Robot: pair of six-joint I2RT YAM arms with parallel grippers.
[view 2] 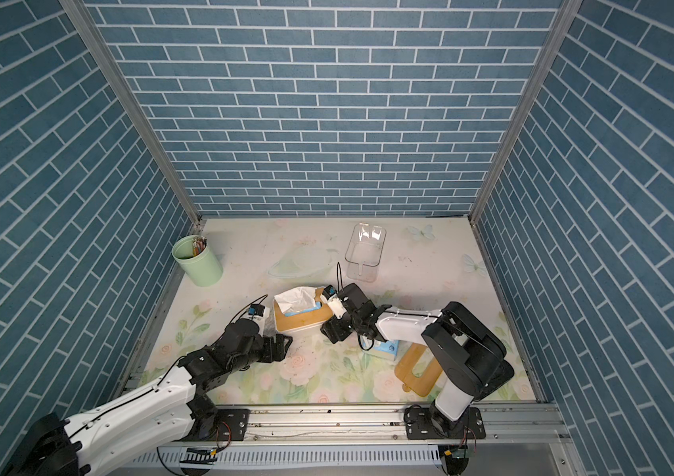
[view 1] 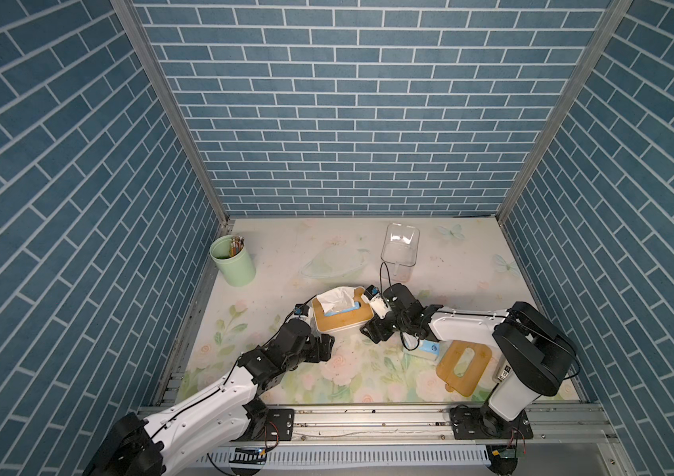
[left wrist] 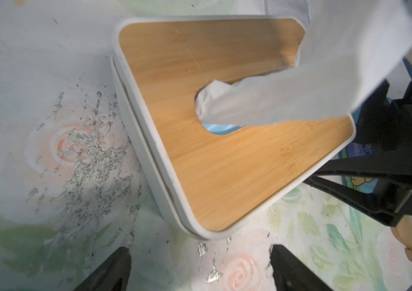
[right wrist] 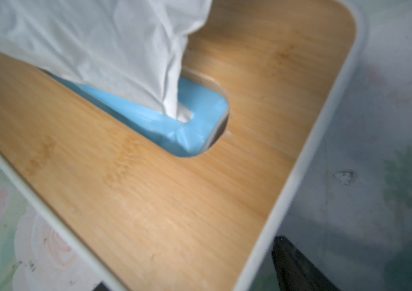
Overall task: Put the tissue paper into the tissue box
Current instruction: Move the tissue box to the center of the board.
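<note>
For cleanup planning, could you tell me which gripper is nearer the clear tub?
Right. The right gripper is in front of the tub, by the box; the left gripper is beyond the box, farther.

Tissue box point(view 1: 343, 325) sits in the middle of the table point(view 1: 286, 255), a tissue point(view 1: 333, 298) poking up out of its lid slot. Pencil cup point(view 1: 233, 263) is way back left, and a clear container point(view 1: 399, 251) is behind the box, a bit right. Front right there's a spare lid point(view 1: 450, 360), with a tissue pack point(view 1: 430, 349) just left of it.

Blue brick-patterned walls point(view 1: 327, 123) on three sides, metal corner posts point(view 1: 172, 123), pastel floral table surface point(view 1: 286, 255), aluminium front rail point(view 1: 368, 420).
</note>
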